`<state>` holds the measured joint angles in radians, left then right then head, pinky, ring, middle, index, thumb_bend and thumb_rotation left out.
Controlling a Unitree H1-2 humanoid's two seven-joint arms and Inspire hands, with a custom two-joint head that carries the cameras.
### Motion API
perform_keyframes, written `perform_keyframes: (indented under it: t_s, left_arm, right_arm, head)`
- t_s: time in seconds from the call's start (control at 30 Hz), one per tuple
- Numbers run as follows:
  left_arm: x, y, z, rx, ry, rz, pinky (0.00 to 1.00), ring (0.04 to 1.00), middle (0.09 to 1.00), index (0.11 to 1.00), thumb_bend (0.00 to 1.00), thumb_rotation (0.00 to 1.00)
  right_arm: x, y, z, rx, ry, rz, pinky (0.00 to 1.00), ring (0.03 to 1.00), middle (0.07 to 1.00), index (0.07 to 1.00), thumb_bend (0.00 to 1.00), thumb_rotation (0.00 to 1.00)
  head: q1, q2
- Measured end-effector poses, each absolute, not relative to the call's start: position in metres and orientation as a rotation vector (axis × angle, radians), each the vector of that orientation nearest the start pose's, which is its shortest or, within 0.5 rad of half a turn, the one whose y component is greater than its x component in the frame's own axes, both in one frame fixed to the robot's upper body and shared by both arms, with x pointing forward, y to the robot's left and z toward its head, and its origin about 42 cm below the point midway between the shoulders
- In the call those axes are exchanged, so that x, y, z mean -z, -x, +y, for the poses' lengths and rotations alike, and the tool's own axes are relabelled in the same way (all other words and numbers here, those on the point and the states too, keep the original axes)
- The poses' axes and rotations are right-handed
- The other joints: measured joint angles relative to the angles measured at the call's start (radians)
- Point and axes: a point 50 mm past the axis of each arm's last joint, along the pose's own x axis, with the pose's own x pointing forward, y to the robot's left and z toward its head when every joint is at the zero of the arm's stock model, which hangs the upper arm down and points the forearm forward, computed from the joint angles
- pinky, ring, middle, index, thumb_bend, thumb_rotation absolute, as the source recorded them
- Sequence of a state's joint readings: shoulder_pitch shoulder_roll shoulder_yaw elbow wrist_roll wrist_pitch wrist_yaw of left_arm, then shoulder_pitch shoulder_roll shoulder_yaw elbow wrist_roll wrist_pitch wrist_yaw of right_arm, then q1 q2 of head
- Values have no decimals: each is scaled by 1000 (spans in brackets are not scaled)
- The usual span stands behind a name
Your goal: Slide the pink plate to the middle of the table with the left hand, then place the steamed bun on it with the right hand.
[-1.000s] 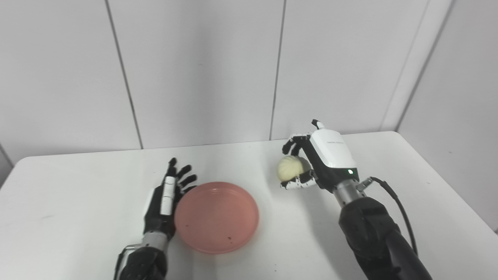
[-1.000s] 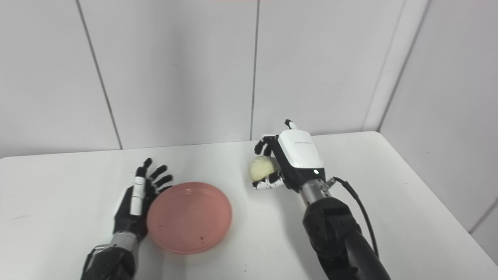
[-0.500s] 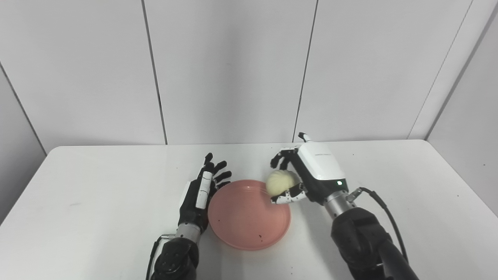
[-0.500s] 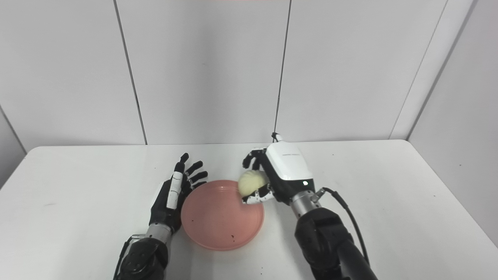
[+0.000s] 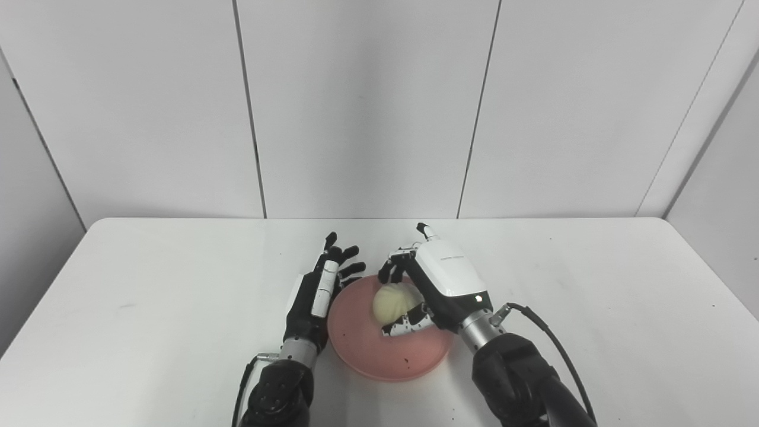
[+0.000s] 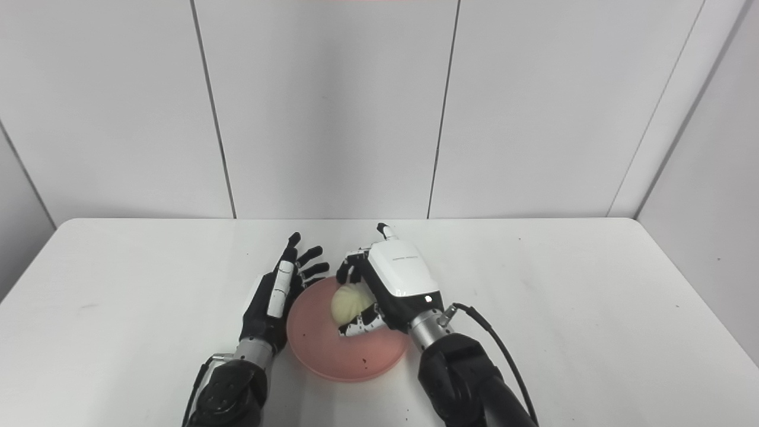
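The pink plate (image 5: 362,347) lies on the white table near its front middle. My right hand (image 5: 440,283) is shut on the pale steamed bun (image 5: 392,301) and holds it over the plate's middle, low above its surface. I cannot tell whether the bun touches the plate. My left hand (image 5: 316,292) is open, fingers spread and pointing away from me, standing on edge against the plate's left rim. In the right eye view the same bun (image 6: 348,301) sits in the right hand (image 6: 398,283) above the plate (image 6: 320,347), with the left hand (image 6: 277,293) beside it.
The white table (image 5: 148,284) stretches wide on both sides of the plate. Grey wall panels rise right behind its far edge. A black cable (image 5: 554,347) loops off my right wrist. A few dark specks dot the plate's front part.
The camera view has shifted. My right hand has carried the bun leftward from beside the plate to over its middle. The left hand stays against the plate's left rim.
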<state>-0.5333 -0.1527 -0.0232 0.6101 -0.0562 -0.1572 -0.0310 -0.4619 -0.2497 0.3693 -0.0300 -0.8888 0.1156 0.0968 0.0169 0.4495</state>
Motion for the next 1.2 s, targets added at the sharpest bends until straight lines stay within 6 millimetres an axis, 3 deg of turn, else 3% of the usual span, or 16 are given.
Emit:
perform_keyframes:
  t_s: [0.37, 1.2]
  left_arm:
    - [-128, -428, 82, 255, 143, -52, 730, 787, 877, 1000, 744, 967]
    - [-130, -425, 82, 254, 143, -46, 725, 793, 879, 1000, 757, 966]
  right_arm:
    - [-216, -393, -153, -269, 1210, -431, 1000, 801, 481, 491, 530, 0]
    - [-198, -399, -156, -296, 1233, -407, 1000, 799, 497, 476, 530, 0]
  head:
    - [-2, 8]
    - [2, 21]
